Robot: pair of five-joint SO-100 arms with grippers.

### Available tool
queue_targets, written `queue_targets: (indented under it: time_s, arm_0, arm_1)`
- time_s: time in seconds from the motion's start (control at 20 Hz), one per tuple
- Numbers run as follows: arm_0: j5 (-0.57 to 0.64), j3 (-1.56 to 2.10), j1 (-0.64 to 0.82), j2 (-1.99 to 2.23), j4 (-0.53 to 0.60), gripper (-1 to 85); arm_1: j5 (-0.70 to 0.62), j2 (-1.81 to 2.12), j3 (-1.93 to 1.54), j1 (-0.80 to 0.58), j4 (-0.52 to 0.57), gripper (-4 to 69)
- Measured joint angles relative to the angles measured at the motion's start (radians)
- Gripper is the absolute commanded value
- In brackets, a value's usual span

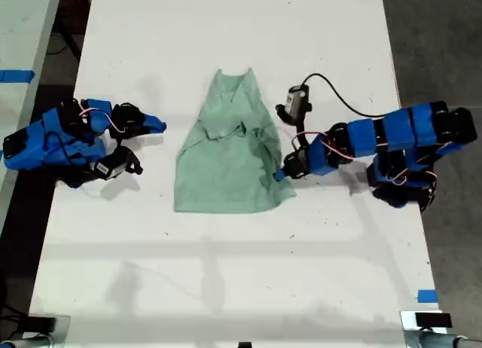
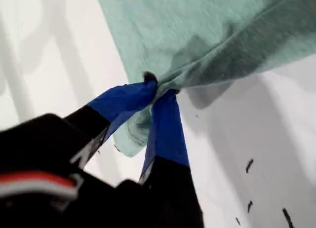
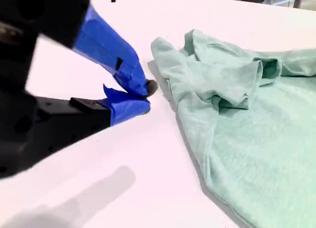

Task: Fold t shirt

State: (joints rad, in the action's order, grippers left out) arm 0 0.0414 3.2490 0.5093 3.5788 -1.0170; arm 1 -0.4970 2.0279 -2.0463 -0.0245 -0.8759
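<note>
The t shirt (image 1: 226, 160) lies mostly flat on the white table (image 1: 226, 273), pale mint-green, with its narrow neck end toward the far side and its sleeves folded inward. At the exterior view's right, my first gripper (image 1: 280, 174) is shut on the shirt's side edge near the hem. The first wrist view shows its blue fingertips (image 2: 160, 87) pinching a bunched bit of the t shirt (image 2: 197, 30), lifted slightly. My second gripper (image 1: 160, 125), at the exterior view's left, rests shut and holding nothing, a short way from the shirt. It (image 3: 147, 97) points at the wrinkled t shirt (image 3: 247, 129).
A wrist camera with a black cable (image 1: 297, 101) stands over the first arm, close to the shirt's sleeve. Blue tape (image 1: 427, 295) marks the table's near edge at the exterior view's right. Another table (image 1: 15, 75) stands beyond a dark gap at that view's left.
</note>
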Motion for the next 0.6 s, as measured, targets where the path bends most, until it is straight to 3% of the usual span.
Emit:
queue_targets:
  time_s: [0.2,0.45,0.6]
  arm_0:
    - [0.0,0.0,0.0,0.0,0.0,-0.3]
    - [0.0,0.0,0.0,0.0,0.0,-0.3]
    - [0.0,0.0,0.0,0.0,0.0,-0.3]
  arm_1:
    - [-0.092,-0.169,0.265,0.009,0.009,1.2]
    - [-0.129,-0.558,0.591,0.044,-0.021,17.8]
    - [-0.141,-0.621,0.719,0.052,-0.092,17.9]
